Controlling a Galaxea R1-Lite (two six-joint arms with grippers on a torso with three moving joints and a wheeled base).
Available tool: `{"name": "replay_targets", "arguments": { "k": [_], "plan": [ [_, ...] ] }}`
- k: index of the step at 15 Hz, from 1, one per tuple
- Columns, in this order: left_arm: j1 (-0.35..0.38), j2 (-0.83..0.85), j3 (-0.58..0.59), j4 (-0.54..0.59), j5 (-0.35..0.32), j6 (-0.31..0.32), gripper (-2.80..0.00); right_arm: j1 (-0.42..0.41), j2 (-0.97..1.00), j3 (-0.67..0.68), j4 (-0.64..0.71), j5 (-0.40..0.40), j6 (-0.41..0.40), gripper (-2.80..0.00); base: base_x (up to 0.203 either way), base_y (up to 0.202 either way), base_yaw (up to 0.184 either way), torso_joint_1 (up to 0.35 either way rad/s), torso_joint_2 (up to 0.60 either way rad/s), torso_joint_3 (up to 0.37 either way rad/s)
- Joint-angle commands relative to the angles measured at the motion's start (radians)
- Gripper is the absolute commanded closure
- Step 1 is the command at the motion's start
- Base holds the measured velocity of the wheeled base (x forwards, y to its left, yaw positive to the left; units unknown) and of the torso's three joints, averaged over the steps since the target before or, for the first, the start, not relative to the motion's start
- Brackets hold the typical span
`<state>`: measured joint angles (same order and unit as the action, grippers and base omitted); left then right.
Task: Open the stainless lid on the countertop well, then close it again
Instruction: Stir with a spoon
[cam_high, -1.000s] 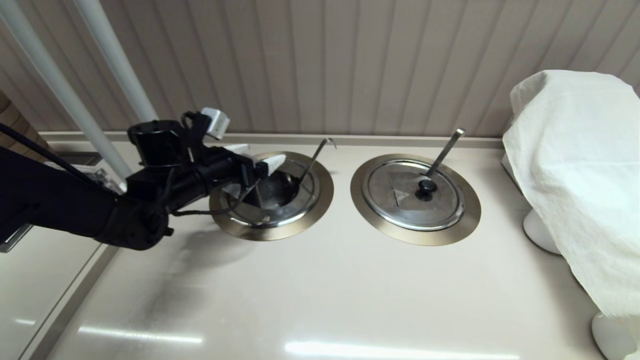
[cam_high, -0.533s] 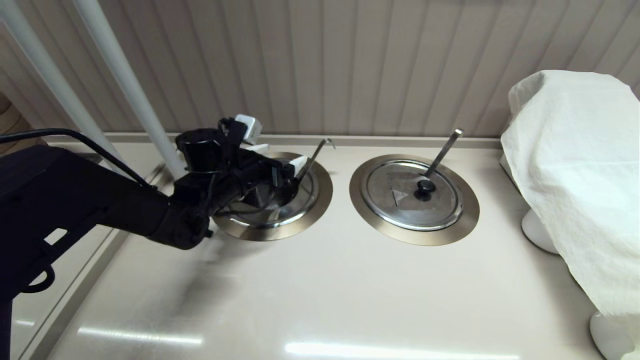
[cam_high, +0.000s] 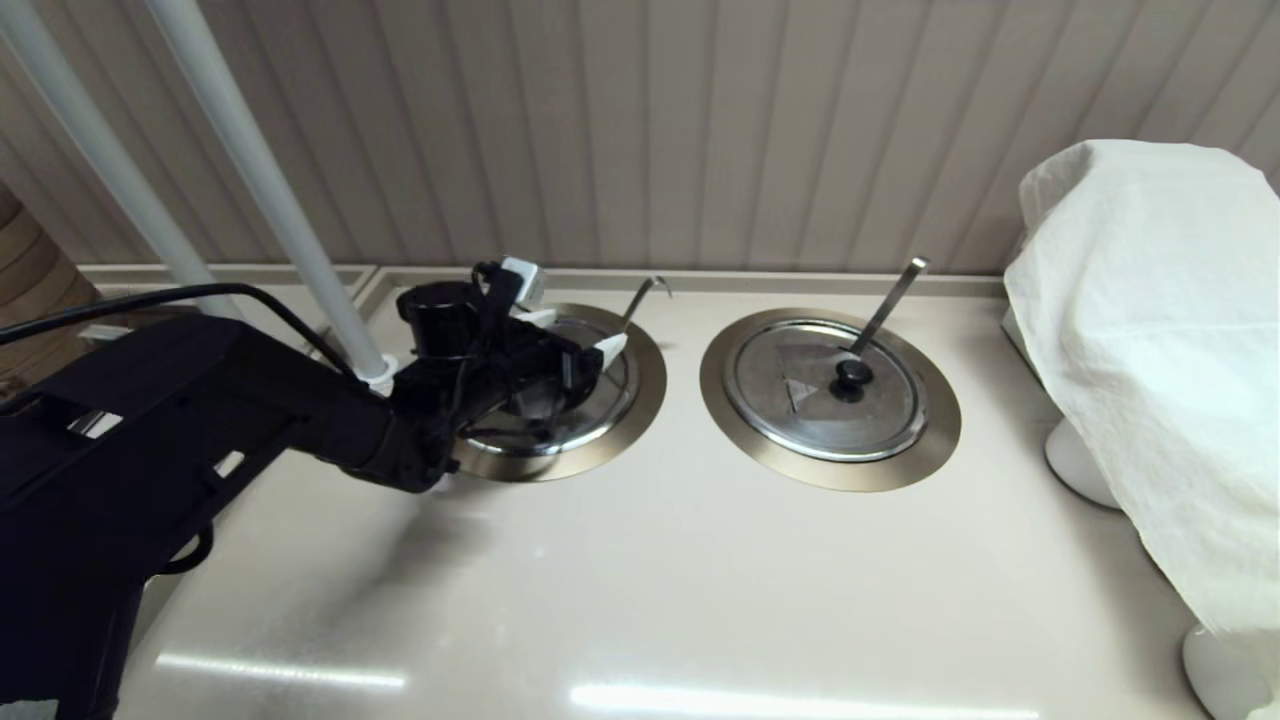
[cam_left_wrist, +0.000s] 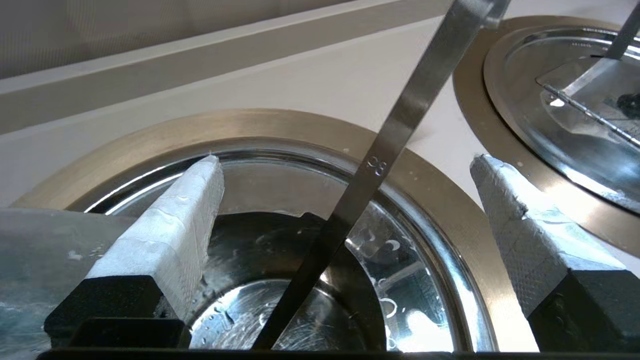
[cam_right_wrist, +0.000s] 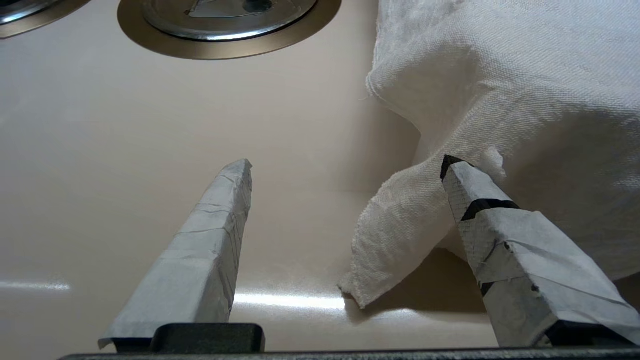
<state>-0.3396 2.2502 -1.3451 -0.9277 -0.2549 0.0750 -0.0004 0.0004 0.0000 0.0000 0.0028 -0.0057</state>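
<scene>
Since the earlier frames the left arm has swung inward and extended, carrying the left gripper (cam_high: 585, 345) from the near-left rim of the countertop well (cam_high: 640, 385) to a position over its middle. Its fingers (cam_left_wrist: 175, 230) stand wide apart and hold nothing.

Directly ahead of the gripper, passing between the two fingers without touching either, the utensil handle (cam_left_wrist: 385, 150) leans out of the well. Below the fingertips the wrist view shows a shiny surface with a dark opening; whether this is the stainless lid (cam_high: 600, 395) seated, tilted or dropped in cannot be determined, and no knob is visible.

Judgement: the spread fingers are set to close on something central, likely the knob, but the handle sits in the closing path and could be caught instead.

Beyond the gripper, to its right, the twin lid (cam_high: 825, 385) lies closed on its own ring, untouched.

The right gripper (cam_right_wrist: 345, 170) hangs idle, fingers apart, one tip just beside the white cloth (cam_right_wrist: 500, 90).
</scene>
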Motion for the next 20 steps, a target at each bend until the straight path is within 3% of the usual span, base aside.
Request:
{"name": "replay_targets", "arguments": {
  "k": [1,6,10,13,16,20],
  "plan": [
    [0.001,0.046,-0.011,-0.01,0.001,0.017,-2.8,0.0,0.0,0.0,0.0,0.0,0.0,-2.8,0.0,0.0,0.0,0.0,0.0,0.0],
    [-0.023,0.133,-0.154,-0.011,0.029,0.019,-2.8,0.0,0.0,0.0,0.0,0.0,0.0,-2.8,0.0,0.0,0.0,0.0,0.0,0.0],
    [-0.095,0.195,-0.253,-0.016,0.141,0.022,-2.8,0.0,0.0,0.0,0.0,0.0,0.0,-2.8,0.0,0.0,0.0,0.0,0.0,0.0],
    [-0.095,0.211,-0.324,-0.018,0.152,0.015,-2.8,0.0,0.0,0.0,0.0,0.0,0.0,-2.8,0.0,0.0,0.0,0.0,0.0,0.0],
    [-0.093,0.268,-0.406,-0.017,0.223,-0.01,-2.8,0.0,0.0,0.0,0.0,0.0,0.0,-2.8,0.0,0.0,0.0,0.0,0.0,0.0],
    [-0.091,0.308,-0.451,-0.013,0.229,-0.012,-2.8,0.0,0.0,0.0,0.0,0.0,0.0,-2.8,0.0,0.0,0.0,0.0,0.0,0.0]
  ]
}}
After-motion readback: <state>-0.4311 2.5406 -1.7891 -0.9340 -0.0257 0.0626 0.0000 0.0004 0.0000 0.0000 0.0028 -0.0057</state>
